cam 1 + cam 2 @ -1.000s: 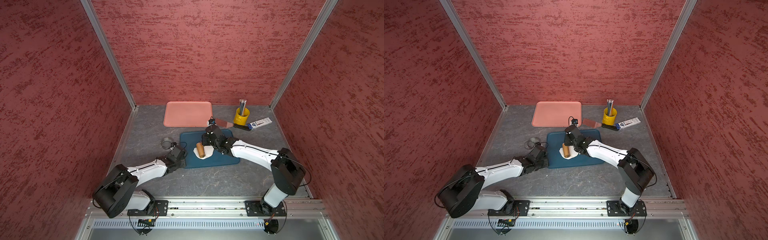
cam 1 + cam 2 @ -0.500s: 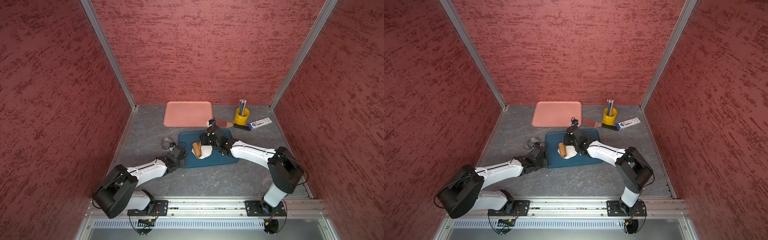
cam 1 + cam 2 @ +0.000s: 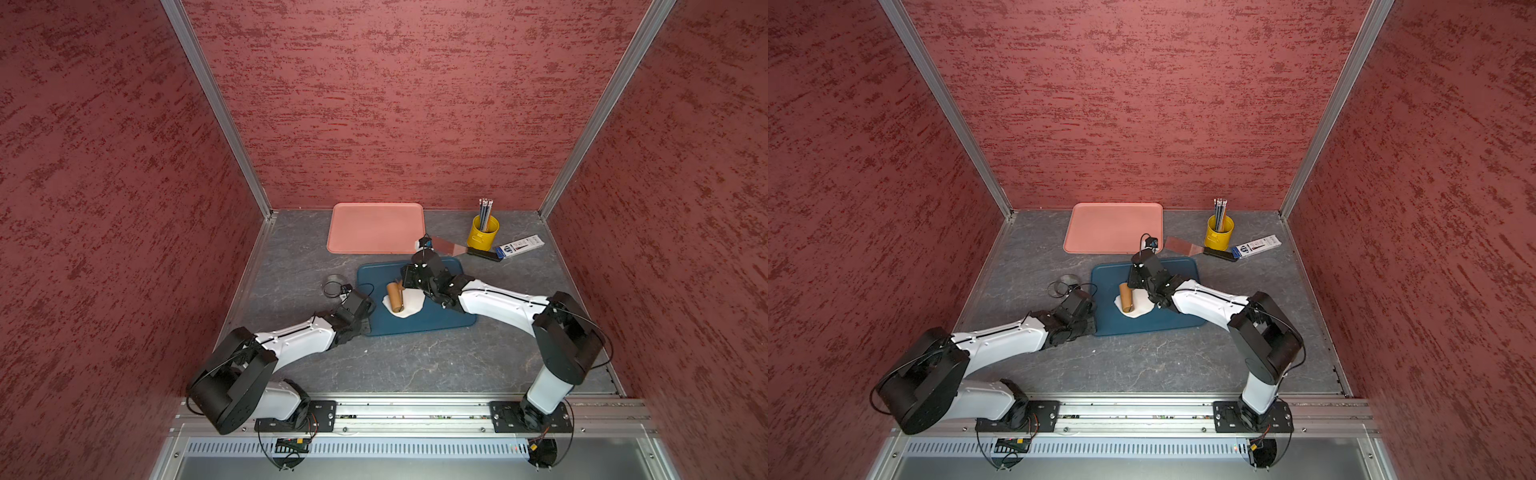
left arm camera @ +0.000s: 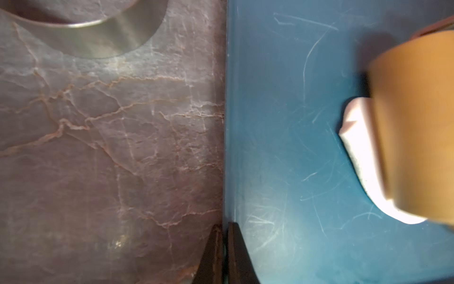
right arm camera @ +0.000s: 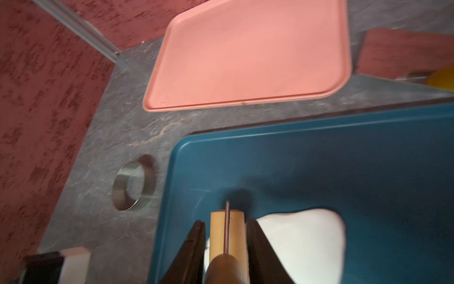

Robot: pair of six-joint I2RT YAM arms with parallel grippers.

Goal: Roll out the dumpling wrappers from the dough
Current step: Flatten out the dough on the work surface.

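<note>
Right wrist view: your right gripper [image 5: 226, 225] pinches the roller [image 5: 217, 236] on the dough [image 5: 302, 236]. Left gripper [image 4: 224, 227] is pressed together. Next, roll evenly.

Both top views are looking down from high above the bench [image 3: 415, 365], sharing the whole scene. Wrist cameras are looking closely past the left fingers [image 4: 237, 258] and right fingers [image 5: 262, 253], sharing the blue tray [image 5: 344, 152] ahead.
</note>
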